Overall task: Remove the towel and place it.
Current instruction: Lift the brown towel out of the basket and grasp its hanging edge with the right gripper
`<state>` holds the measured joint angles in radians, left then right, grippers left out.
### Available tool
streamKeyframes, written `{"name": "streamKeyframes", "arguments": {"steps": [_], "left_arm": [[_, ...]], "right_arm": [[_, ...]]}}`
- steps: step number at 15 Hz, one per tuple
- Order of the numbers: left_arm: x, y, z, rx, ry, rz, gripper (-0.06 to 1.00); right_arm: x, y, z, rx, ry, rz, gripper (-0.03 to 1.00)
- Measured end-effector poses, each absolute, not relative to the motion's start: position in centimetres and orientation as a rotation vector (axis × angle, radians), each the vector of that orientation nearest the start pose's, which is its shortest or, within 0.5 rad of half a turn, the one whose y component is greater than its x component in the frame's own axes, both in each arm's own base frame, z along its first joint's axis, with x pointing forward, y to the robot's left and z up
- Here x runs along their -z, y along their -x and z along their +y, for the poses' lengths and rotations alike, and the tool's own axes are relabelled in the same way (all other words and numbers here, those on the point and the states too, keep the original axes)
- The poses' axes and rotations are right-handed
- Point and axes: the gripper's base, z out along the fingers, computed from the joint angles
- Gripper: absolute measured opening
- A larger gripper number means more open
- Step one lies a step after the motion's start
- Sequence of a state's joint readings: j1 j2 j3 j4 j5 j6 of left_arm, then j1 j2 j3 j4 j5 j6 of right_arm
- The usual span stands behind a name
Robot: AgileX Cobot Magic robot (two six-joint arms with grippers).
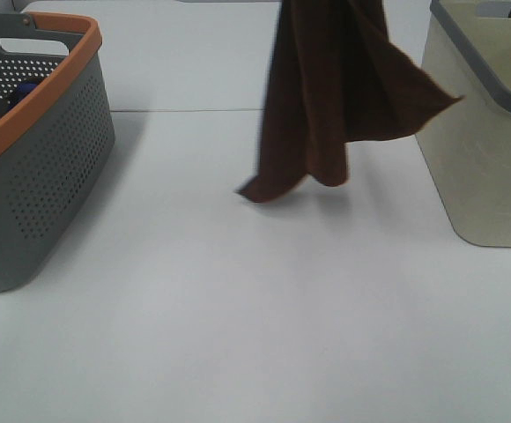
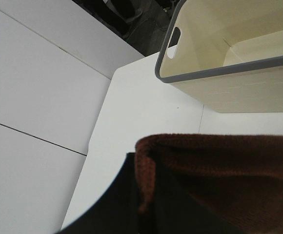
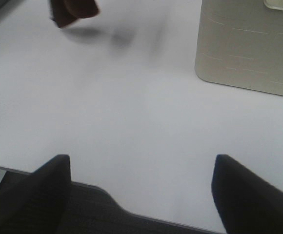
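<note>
White tabletop point(image 1: 238, 335) fills the near part of the scene and it is bare and flat from the left side to the right side. The right gripper point(image 3: 141, 190) hangs over the near edge of this tabletop. Its two dark fingers point(image 3: 39, 190) are spread wide apart with nothing between them.

A little farther, a grey basket point(image 1: 44, 167) with an orange rim stands at the left and a beige basket point(image 1: 485, 167) with a grey rim stands at the right. Both are cut off by the picture edges. Between them there is a wide free lane of table. Inside the grey basket a blue thing point(image 1: 26, 88) shows, but it is too hidden to name.

In the far middle the dark reddish-brown towel point(image 1: 326, 97) hangs down in folds, closer to the beige basket. One corner sticks out towards that basket. Its lowest tip is at the table surface; I cannot tell if it touches. The top of the towel is cut off by the upper edge, so the holding point is not visible from high. In the left wrist view the left gripper point(image 2: 131, 204) is pressed together on a fold of the towel point(image 2: 229, 175).
</note>
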<state>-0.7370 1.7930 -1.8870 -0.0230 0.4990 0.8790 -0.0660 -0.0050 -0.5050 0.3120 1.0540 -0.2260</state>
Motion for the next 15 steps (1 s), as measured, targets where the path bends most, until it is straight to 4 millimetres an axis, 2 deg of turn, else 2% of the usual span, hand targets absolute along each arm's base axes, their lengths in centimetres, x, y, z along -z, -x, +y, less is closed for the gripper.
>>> {"name": "streamKeyframes", "arguments": {"steps": [4,8,10,13,15], "left_arm": [[-42.8,-31.4,-29.2,-0.065,-1.364,1.311,0.01],[-42.6,-31.3,-29.2,-0.046,-1.382,1.335,0.01],[-42.5,-30.9,-29.5,-0.039,-1.398,1.336,0.01],[-42.4,-30.5,-29.9,-0.026,-1.408,1.330,0.01],[-42.4,-30.5,-30.0,-0.021,-1.406,1.333,0.01]], "right_arm": [[-28.2,0.7,2.5,-0.188,0.176,1.985,0.78],[-28.4,0.5,3.1,-0.228,0.271,1.972,0.78],[-28.9,-0.7,3.9,-0.308,0.385,1.987,0.78],[-29.3,-2.1,4.3,-0.382,0.402,2.011,0.78],[-29.6,-3.8,4.5,-0.464,0.386,2.037,0.78]]}}
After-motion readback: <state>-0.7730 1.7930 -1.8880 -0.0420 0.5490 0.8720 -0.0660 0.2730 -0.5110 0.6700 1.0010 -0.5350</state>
